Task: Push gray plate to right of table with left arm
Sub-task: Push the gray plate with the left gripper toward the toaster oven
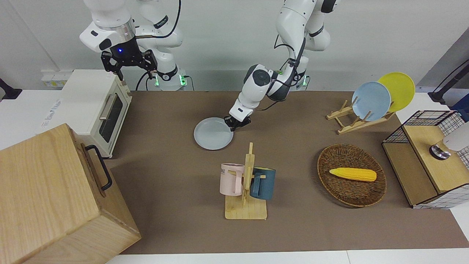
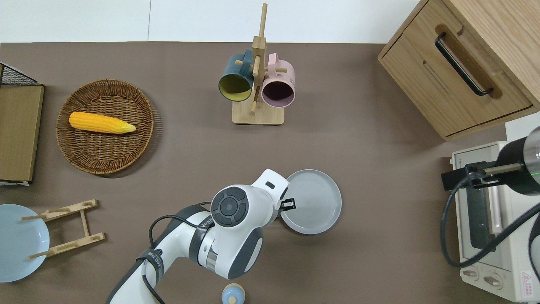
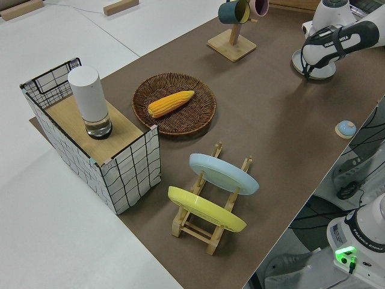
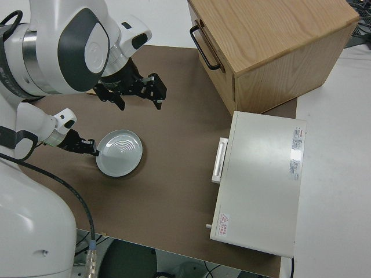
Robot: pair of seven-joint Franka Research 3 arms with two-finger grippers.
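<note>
The gray plate (image 1: 213,133) (image 2: 314,198) (image 4: 119,152) lies flat on the brown table (image 1: 172,205), about midway along it and nearer to the robots than the mug rack. My left gripper (image 1: 235,125) (image 2: 290,204) (image 4: 93,149) is down at table height, against the plate's rim on the side toward the left arm's end. In the left side view the arm hides most of the plate (image 3: 314,71). The right gripper (image 1: 128,66) (image 4: 130,95) is parked, open and holding nothing.
A toaster oven (image 1: 99,110) and a wooden cabinet (image 1: 55,198) stand at the right arm's end. The mug rack (image 1: 247,183) is farther out. A wicker basket with corn (image 1: 351,175), a plate rack (image 1: 370,101) and a wire crate (image 1: 421,161) fill the left arm's end.
</note>
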